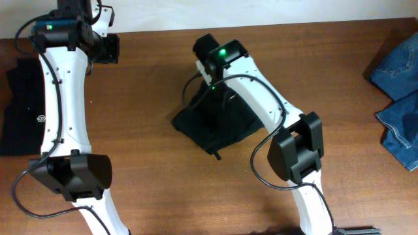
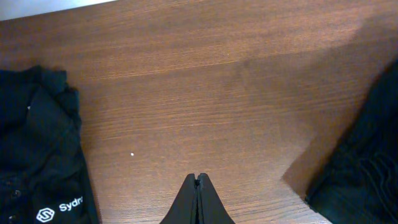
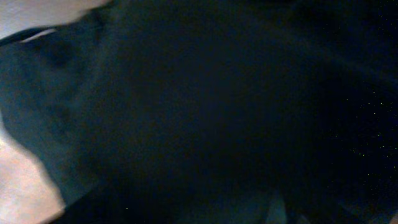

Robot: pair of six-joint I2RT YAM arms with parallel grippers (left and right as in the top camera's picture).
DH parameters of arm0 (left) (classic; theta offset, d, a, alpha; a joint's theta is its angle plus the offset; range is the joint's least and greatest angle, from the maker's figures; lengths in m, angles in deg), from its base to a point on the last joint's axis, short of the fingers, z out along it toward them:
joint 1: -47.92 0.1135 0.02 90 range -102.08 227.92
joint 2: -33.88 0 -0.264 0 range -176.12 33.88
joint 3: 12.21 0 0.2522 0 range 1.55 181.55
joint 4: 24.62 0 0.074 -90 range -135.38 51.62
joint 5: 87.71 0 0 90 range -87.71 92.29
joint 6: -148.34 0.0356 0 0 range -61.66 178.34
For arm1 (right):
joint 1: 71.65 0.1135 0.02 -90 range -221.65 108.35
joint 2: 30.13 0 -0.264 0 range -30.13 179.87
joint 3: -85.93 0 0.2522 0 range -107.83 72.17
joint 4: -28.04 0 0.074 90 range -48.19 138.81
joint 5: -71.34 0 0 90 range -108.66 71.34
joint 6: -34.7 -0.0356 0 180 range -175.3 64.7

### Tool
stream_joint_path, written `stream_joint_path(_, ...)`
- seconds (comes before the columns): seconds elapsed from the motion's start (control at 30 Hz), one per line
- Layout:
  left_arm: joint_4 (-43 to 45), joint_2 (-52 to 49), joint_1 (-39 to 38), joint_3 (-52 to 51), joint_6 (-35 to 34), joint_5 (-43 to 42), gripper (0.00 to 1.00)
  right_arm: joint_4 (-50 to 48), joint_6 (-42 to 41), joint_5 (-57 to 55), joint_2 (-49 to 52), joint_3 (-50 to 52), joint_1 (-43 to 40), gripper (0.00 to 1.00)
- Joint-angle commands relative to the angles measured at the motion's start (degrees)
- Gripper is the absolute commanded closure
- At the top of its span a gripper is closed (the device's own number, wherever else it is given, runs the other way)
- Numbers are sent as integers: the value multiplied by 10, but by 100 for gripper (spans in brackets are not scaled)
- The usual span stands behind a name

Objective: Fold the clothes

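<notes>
Overhead: trousers (image 1: pixel 212 124) sit at frame centre on the bench (image 1: pixel 150 85), bunched into 1 compact dark bundle, roughly wedge-shaped, w/ a small bit poking out at its lower edge. R arm comes in from lower right and bends over the bundle. R tool (image 1: pixel 217 103) points down into the cloth and is black on black, but it stands wide open; can't tell whether it has hold of anything. R wrist view: dark trouser fabric fills nearly the whole frame, blurred, w/ slivers of bench at the upper left and lower left corners.

L tool (image 2: pixel 198 190) is at bottom centre of the L wrist view, its 2 fingers pressed together, nothing between them, over bare bench. In the overhead view the L arm runs up the left side, its tool end at upper left, well apart from the trousers.

Black top (image 1: pixel 19 108) w/ a white logo lies at the left edge. Blue jeans (image 1: pixel 398 85) lie at the right edge.
</notes>
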Motion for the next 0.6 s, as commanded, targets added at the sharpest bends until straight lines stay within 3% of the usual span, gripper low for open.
stream_joint_path(0.0, 4, 7, 6, 7, -5, 0, 99, 8, 28, 83, 6, 2, 10, 23)
stream_joint_path(0.23, 14, 7, 7, 7, -5, 0, 99, 70, 172, 219, 6, 2, 12, 23)
stream_joint_path(0.47, 19, 7, 7, 7, -5, 0, 99, 92, 196, 218, -5, -42, -5, 22)
stream_joint_path(0.5, 19, 7, 7, 7, -5, 0, 99, 98, 196, 212, -7, -62, -12, 20)
stream_joint_path(0.53, 20, 7, 7, 7, -5, 0, 99, 106, 193, 194, -9, -93, -21, 9)
stream_joint_path(0.57, 21, 7, 7, 7, -5, 0, 99, 107, 183, 174, -9, -109, -25, 5)
